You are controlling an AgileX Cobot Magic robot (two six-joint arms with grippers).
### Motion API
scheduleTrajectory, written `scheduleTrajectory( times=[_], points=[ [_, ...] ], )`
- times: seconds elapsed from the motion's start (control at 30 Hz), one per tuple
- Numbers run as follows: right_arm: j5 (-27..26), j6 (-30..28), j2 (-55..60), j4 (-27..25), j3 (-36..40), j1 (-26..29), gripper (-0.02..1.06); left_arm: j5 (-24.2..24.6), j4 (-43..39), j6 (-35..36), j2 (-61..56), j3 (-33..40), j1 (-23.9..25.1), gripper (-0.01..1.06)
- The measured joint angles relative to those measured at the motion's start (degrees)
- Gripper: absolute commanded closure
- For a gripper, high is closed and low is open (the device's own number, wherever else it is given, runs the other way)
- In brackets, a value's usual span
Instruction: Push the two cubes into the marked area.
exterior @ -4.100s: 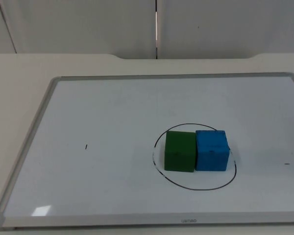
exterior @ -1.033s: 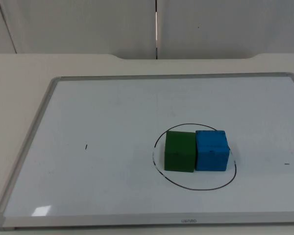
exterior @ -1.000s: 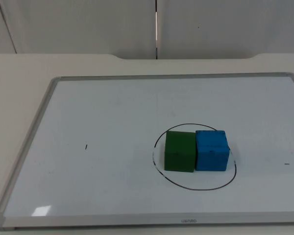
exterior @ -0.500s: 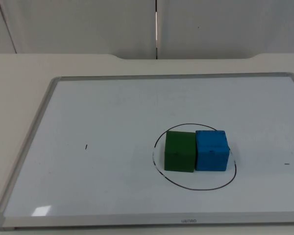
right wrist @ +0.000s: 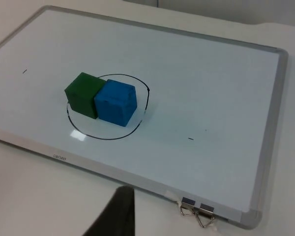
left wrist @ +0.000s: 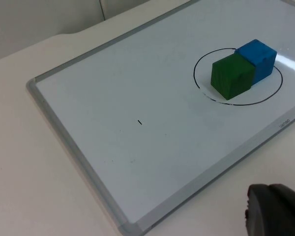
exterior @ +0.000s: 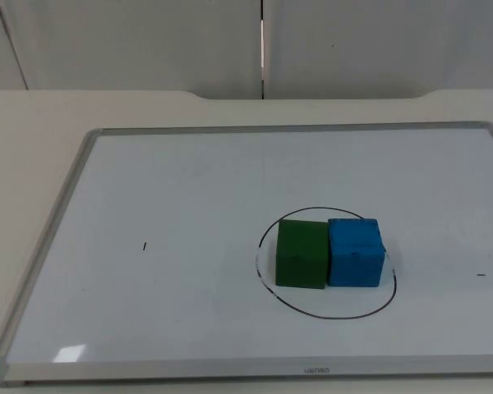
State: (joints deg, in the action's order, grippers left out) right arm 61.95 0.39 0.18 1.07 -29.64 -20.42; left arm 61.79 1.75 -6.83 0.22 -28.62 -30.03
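A green cube [exterior: 301, 254] and a blue cube [exterior: 356, 251] stand side by side, touching, within a black drawn circle [exterior: 324, 314] on the whiteboard. The green one is on the left and the blue one on the right. The left wrist view looks at the green cube [left wrist: 232, 74] and blue cube [left wrist: 258, 56] from well off the board's near edge, with my left gripper's black fingertip [left wrist: 275, 209] over the bare table. My right gripper [right wrist: 119, 212] hovers off the board's edge, away from the blue cube [right wrist: 116, 102] and green cube [right wrist: 83, 93].
The whiteboard has a grey metal frame [exterior: 57, 238] and lies flat on the white table. Two small pen marks [exterior: 145, 245] [exterior: 480, 275] sit on it. Two metal clips [right wrist: 196, 212] hang from its edge near my right gripper. The grey partition wall [exterior: 148, 41] is behind.
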Motion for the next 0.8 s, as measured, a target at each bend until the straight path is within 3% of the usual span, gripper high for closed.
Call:
scheduleTrajectory(
  times=[0.8],
  points=[
    [0.0, -0.4, 0.0, 0.0, 0.0, 0.0, 0.03, 0.0, -2.2, 4.9, 0.0, 0.0, 0.0, 1.05]
  ],
)
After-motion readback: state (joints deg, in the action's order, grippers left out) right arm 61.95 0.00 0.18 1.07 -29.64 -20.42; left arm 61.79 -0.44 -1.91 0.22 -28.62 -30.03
